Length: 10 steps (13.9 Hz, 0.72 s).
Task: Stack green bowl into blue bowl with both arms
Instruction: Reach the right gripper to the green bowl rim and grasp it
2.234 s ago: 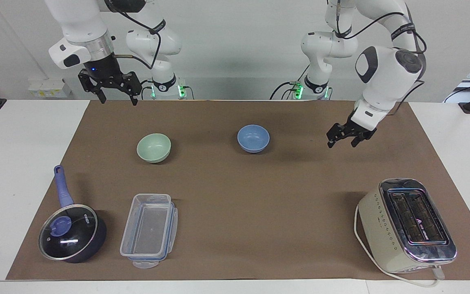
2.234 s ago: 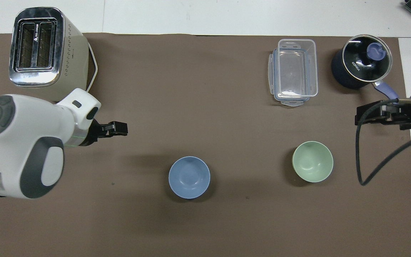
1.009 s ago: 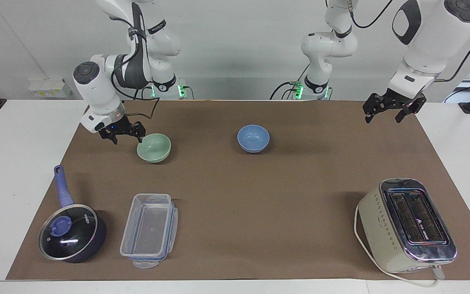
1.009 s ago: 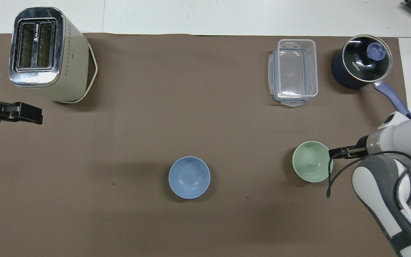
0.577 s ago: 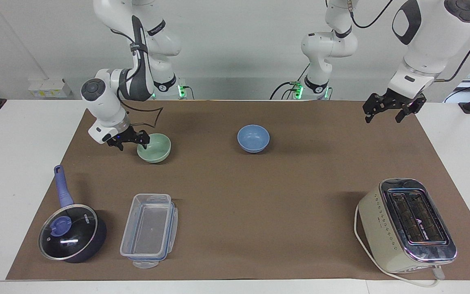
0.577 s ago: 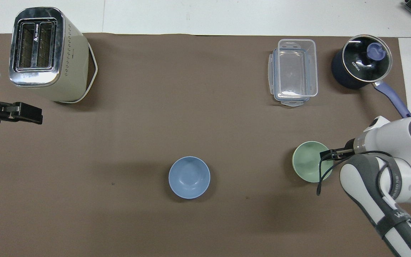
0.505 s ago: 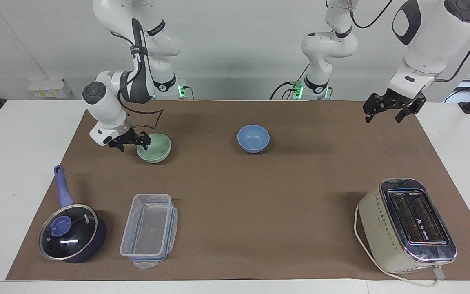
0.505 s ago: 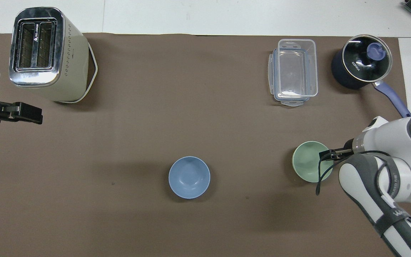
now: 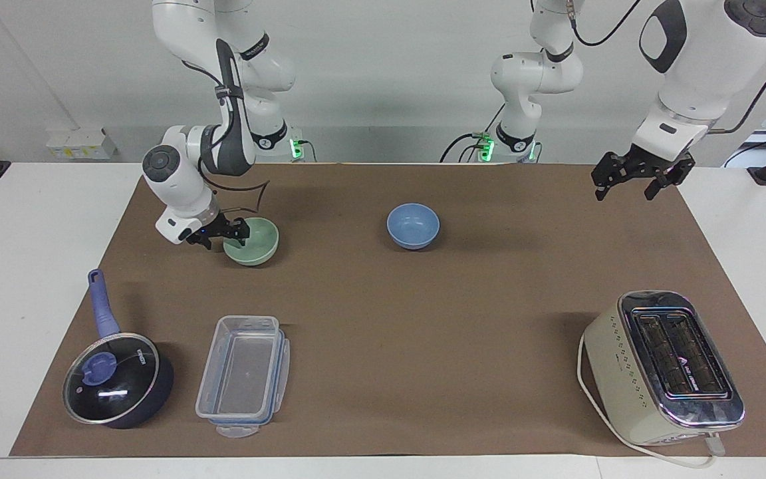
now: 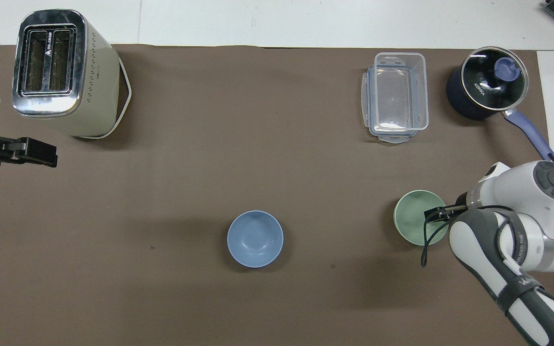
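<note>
The pale green bowl (image 9: pixel 255 243) (image 10: pixel 414 225) stands on the brown mat toward the right arm's end. My right gripper (image 9: pixel 225 237) (image 10: pixel 438 211) is down at its rim on that end. The fingers are still apart, one finger over the bowl's inside and the other outside the wall. The blue bowl (image 9: pixel 413 226) (image 10: pixel 255 239) stands empty near the middle of the mat, untouched. My left gripper (image 9: pixel 636 179) (image 10: pixel 41 152) hangs open and empty above the mat's edge at the left arm's end and waits there.
A cream toaster (image 9: pixel 662 366) (image 10: pixel 60 72) with a white cord stands farthest from the robots at the left arm's end. A clear plastic container (image 9: pixel 243 376) (image 10: pixel 397 96) and a dark lidded pan (image 9: pixel 117 379) (image 10: pixel 486 86) with a blue handle lie farther out than the green bowl.
My right gripper came down beside the green bowl and slid over its rim, and its fingers have narrowed a little. The left arm pulled back to its end, then stayed still.
</note>
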Available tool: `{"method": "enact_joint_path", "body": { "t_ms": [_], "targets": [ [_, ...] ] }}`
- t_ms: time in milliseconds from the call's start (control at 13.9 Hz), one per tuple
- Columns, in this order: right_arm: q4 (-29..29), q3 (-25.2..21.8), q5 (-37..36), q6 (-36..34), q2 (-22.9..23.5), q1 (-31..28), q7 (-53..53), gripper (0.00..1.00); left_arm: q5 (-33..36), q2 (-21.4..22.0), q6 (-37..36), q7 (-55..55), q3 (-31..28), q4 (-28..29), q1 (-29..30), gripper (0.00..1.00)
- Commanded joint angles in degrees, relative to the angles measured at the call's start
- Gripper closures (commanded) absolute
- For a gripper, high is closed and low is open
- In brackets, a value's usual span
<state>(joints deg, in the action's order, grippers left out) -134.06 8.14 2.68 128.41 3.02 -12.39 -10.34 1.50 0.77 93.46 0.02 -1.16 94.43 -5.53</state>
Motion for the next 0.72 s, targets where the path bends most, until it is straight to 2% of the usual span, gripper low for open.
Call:
{"method": "enact_joint_path", "body": {
  "t_ms": [0,72,216,432,649],
  "targets": [
    [-0.6,0.3,5.8,0.4,-0.7,-0.6,-2.3,0.94,1.0,-0.7,-1.6,0.2,0.5,-1.6,0.6,0.00],
    [-0.2,0.3,6.8,0.1,-0.6,-0.8,-2.3,1.00,1.0,-0.7,-1.6,0.2,0.5,-1.6,0.6,0.00],
    [1.1,0.3,7.9,-1.6,-1.1,-0.4,-2.1,1.00,1.0,-0.7,-1.6,0.2,0.5,-1.6,0.6,0.00],
    [6.5,0.4,8.0,-11.1,-1.7,-0.4,-1.5,1.00,1.0,-0.7,-1.6,0.2,0.5,-1.6,0.6,0.00],
    [7.3,1.2,8.9,-16.2,-5.5,2.1,-1.3,1.00,1.0,-0.7,-1.6,0.2,0.5,-1.6,0.7,0.00]
  ]
}}
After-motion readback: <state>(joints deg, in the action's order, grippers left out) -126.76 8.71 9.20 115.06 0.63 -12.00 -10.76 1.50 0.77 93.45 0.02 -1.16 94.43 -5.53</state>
